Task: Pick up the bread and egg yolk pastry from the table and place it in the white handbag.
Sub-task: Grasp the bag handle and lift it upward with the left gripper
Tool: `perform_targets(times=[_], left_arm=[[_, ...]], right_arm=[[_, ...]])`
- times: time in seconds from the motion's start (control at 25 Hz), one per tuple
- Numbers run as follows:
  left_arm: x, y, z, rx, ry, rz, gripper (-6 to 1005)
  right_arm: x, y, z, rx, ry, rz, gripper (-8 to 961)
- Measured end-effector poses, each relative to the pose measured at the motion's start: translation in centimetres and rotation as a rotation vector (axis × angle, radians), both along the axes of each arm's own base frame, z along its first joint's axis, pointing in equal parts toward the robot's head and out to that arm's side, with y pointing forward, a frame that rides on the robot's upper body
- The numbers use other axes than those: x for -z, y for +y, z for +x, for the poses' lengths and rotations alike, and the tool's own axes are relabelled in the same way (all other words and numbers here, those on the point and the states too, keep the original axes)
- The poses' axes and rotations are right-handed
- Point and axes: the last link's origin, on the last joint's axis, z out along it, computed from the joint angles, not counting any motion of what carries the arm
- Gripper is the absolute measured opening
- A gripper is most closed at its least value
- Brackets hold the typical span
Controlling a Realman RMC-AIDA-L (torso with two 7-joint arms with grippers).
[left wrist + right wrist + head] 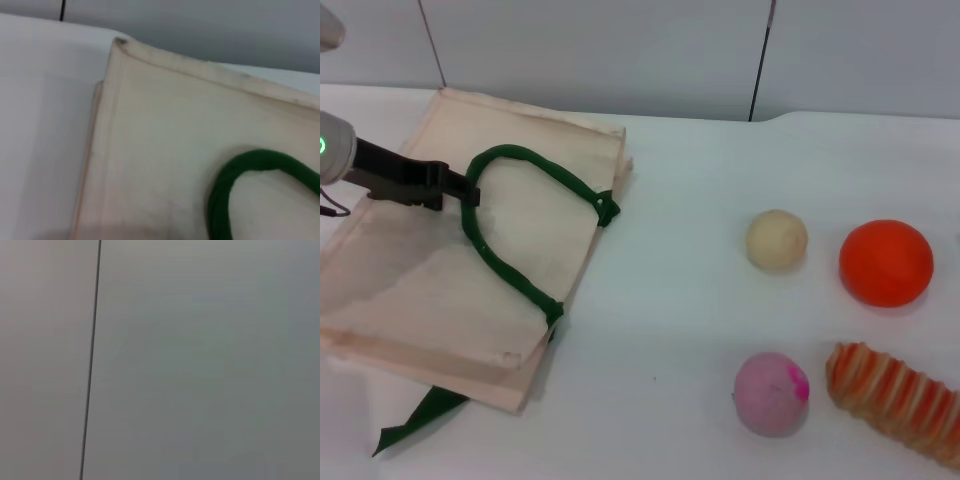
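Observation:
The white handbag lies flat on the left of the table, with its dark green handle looped across it. My left gripper is over the bag's left part, its tip at the handle's left bend. The left wrist view shows the bag's cloth and a curve of the handle. The bread lies at the front right edge. The egg yolk pastry sits right of centre. My right gripper is out of view; its wrist view shows only a grey wall.
A smooth orange sphere sits right of the pastry. A pink ball with a magenta spot sits left of the bread. A green strap sticks out from under the bag's front. The grey wall backs the table.

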Motion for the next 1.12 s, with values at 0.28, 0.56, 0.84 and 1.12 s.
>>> perform_targets(times=[0.28,0.56,0.84,1.12], left_arm=[[0.4,1.2,0.6,0.045,0.035,0.043,613],[2.2,1.8,1.4,0.082,0.049,0.019,612],[4.2,1.5,1.5,0.071,0.067,-0.032,612],[4.7,1.2,1.4,0.046,0.094,-0.071,612]], right_arm=[[0.0,0.2,-0.3,-0.008,0.004,0.000,713],[0.1,0.3,-0.5,-0.015,0.005,0.001,712],[0.1,0.4,-0.7,-0.019,0.008,0.000,711],[0.0,0.5,-0.8,-0.025,0.028,-0.008,710]])
